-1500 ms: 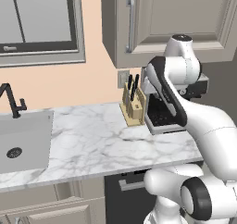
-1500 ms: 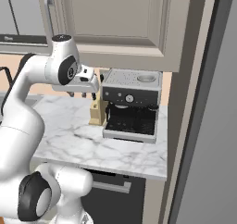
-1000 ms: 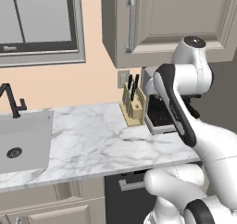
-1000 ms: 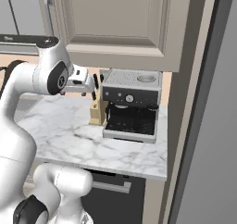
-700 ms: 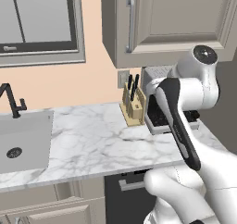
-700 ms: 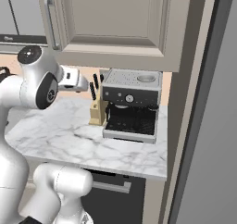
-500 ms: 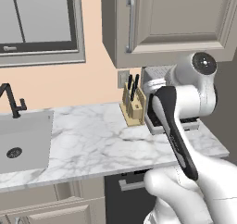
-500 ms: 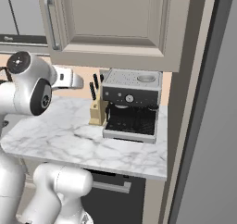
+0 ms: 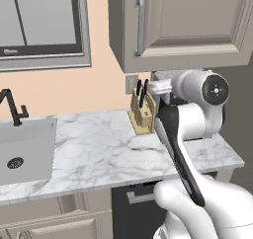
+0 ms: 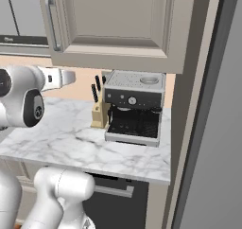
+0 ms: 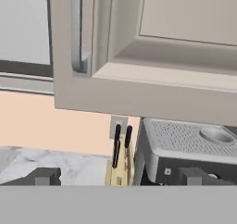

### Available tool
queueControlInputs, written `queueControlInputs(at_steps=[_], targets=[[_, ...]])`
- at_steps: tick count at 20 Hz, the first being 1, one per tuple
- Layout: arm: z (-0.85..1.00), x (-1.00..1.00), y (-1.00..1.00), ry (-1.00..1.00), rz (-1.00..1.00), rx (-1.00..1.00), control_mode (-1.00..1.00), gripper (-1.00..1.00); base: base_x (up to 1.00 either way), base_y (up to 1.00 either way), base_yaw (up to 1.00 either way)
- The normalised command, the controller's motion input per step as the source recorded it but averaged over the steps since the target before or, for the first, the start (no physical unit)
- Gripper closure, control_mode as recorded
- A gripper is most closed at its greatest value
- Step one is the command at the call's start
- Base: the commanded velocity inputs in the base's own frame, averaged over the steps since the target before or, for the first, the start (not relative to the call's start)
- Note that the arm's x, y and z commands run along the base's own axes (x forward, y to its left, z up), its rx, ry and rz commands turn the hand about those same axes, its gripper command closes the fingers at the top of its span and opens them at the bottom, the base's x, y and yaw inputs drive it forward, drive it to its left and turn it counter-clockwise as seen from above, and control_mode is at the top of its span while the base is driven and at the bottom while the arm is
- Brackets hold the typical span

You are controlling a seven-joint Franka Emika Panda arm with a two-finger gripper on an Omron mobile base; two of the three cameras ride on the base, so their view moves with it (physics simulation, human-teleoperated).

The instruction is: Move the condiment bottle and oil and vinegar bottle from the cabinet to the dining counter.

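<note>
The taupe cabinet [image 9: 188,25] [image 10: 118,24] [image 11: 176,38] hangs on the wall above the marble worktop, and its panelled doors are shut. Its silver bar handle [image 9: 140,25] [image 10: 53,22] [image 11: 76,33] runs vertically at the door's left edge. The condiment bottle and the oil and vinegar bottle are hidden, and the dining counter is out of view. My gripper [image 11: 119,177] is open with nothing between its fingers. It is in front of the cabinet, looking at the door's lower left corner and the handle. Both dark fingertips [image 11: 44,176] stand far apart.
A wooden knife block [image 9: 141,113] [image 10: 99,112] [image 11: 118,165] stands on the marble worktop [image 9: 99,149] [image 10: 61,143] beside a steel coffee machine [image 10: 134,107] [image 11: 185,149]. A sink [image 9: 22,149] with a black tap lies left, under a grey-framed window [image 9: 39,25]. A tall grey panel [image 10: 212,128] bounds the right.
The arm has swung: its big joint moved right in the left base view and left in the right base view. The cabinet doors stay shut.
</note>
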Motion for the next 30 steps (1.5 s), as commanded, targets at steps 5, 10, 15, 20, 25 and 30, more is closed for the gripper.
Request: queueControlInputs(at_steps=[5, 10, 15, 20, 25, 30], targets=[[0.42, -0.02, 0.16, -0.27, 0.00, 0.00, -1.00, -1.00, 0.00, 0.00, 0.00], [0.44, -0.03, 0.16, -0.27, 0.00, 0.00, -1.00, -1.00, 0.00, 0.00, 0.00], [0.41, 0.00, 0.21, -0.21, 0.00, 0.00, -1.00, -1.00, 0.00, 0.00, 0.00], [0.31, 0.05, 0.20, -0.14, 0.00, 0.00, -1.00, -1.00, 0.00, 0.00, 0.00], [0.22, 0.39, 0.08, -0.04, 0.00, 0.00, -1.00, -1.00, 0.00, 0.00, 0.00], [0.13, 0.62, 0.00, 0.00, 0.00, 0.00, -1.00, -1.00, 0.00, 0.00, 0.00]])
